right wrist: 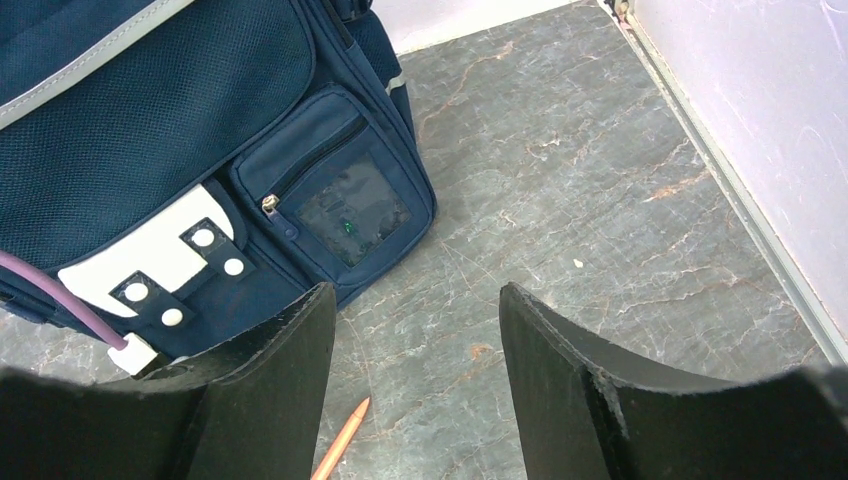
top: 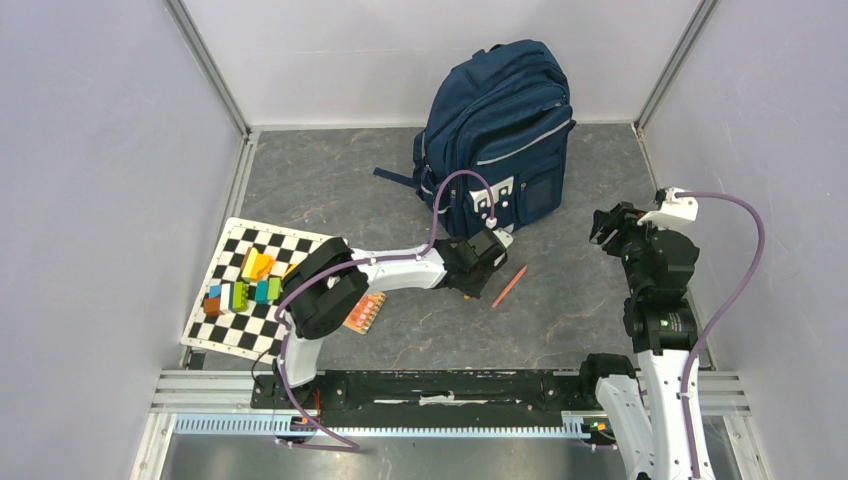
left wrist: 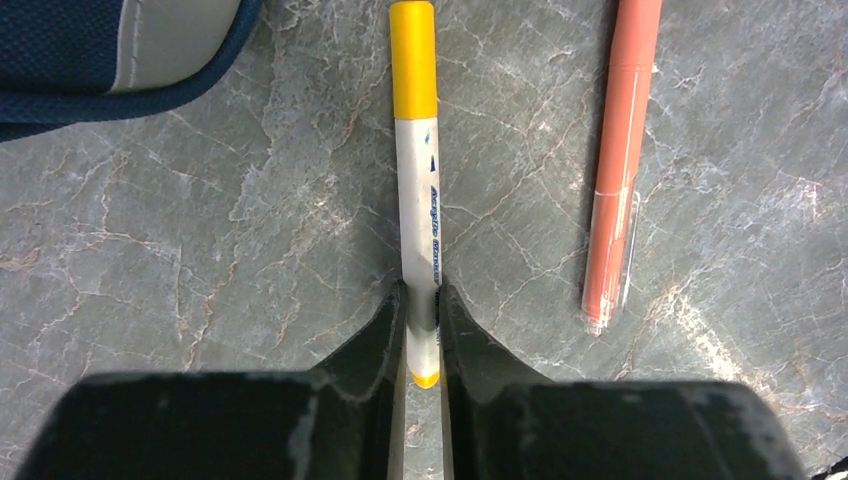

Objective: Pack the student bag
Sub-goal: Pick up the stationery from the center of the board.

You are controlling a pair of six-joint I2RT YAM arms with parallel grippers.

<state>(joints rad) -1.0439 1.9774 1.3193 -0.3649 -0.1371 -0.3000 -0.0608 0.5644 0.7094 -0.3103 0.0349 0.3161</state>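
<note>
now i'm pinching the marker [left wrist: 417, 190] by its tail in the left gripper [left wrist: 422, 300], its length pointing straight ahead toward the bag [top: 500, 110] standing just beyond; the right gripper [right wrist: 415, 300] is hanging open.

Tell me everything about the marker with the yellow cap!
The marker is a slim white plastic-looking stick with a yellow cap at the far end, a yellow near end and blue writing along its side. It seems to lie flat on the grey stone-patterned table. The jaws of the left gripper pinch its near end. An orange pen lies beside it, not touching.
</note>
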